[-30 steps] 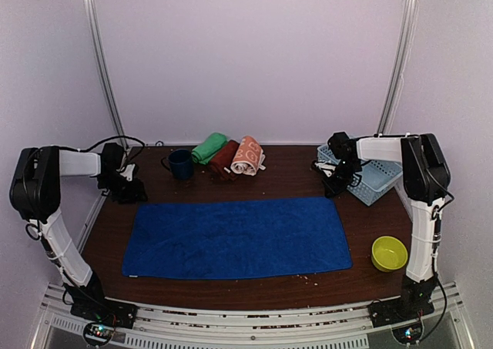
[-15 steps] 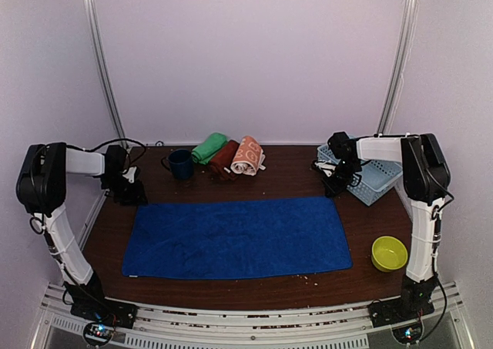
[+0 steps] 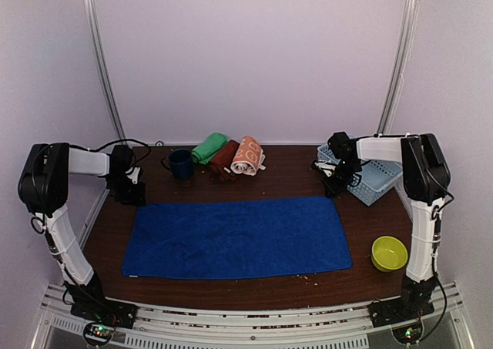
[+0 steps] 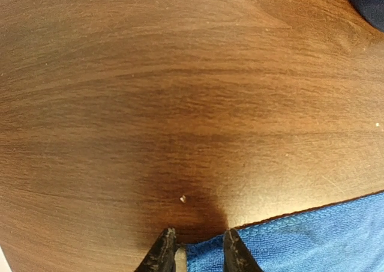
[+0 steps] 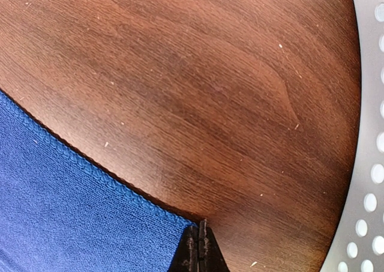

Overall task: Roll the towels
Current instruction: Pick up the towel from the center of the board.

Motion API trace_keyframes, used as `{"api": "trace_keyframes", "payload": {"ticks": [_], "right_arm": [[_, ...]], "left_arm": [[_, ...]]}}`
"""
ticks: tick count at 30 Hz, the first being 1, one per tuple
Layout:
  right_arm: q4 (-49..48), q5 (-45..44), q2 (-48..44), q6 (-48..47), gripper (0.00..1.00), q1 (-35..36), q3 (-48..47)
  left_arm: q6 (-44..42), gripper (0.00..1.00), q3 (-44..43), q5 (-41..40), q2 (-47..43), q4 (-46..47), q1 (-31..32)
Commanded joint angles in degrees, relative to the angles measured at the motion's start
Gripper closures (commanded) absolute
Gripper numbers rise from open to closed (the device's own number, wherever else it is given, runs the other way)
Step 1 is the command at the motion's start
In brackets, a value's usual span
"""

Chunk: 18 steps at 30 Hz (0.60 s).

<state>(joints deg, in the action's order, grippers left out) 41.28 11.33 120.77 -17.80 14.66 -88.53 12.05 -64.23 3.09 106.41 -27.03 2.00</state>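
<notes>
A royal blue towel [image 3: 235, 237] lies flat and spread across the middle of the table. My left gripper [image 3: 132, 197] is low at its far left corner. In the left wrist view its jaws [image 4: 195, 248] stand apart, with the blue towel [image 4: 312, 242] corner lying between them. My right gripper [image 3: 333, 189] is at the far right corner. In the right wrist view it [image 5: 199, 236] is shut, pinching the tip of the blue towel [image 5: 72, 212]. Rolled green [image 3: 209, 147], maroon [image 3: 224, 160] and orange bunny-print [image 3: 247, 156] towels lie side by side at the back.
A navy mug [image 3: 181, 164] stands left of the rolled towels, close behind my left gripper. A pale blue basket [image 3: 377, 178] sits at the back right, beside my right gripper. A yellow bowl [image 3: 389, 253] is near the right front, by the right arm's base.
My left arm has shifted slightly right, bringing its gripper onto the towel's far left corner, and its jaws have narrowed. The right arm and the towels have not moved.
</notes>
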Motion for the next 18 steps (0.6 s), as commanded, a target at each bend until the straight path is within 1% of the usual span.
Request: {"api": "trace_keyframes", "payload": {"ticks": [1, 4, 13, 18], "right_arm": [[-0.5, -0.7, -1.4, 0.1, 1.0, 0.0, 0.6], [-0.5, -0.8, -1.6, 0.1, 1.0, 0.0, 0.7], [-1.1, -1.1, -1.6, 0.5, 1.0, -0.1, 1.0], [-0.9, -2.0, -2.4, 0.3, 1.0, -0.2, 0.1]], "left_arm": [[-0.7, 0.74, -0.2, -2.7, 2.4, -2.7, 1.0], [-0.7, 0.8, -0.1, -3.1, 2.5, -2.8, 1.3], [-1.0, 1.0, -0.9, 0.0, 2.6, -2.8, 1.4], [-0.9, 1.0, -0.9, -0.2, -0.6, -1.5, 1.4]]}}
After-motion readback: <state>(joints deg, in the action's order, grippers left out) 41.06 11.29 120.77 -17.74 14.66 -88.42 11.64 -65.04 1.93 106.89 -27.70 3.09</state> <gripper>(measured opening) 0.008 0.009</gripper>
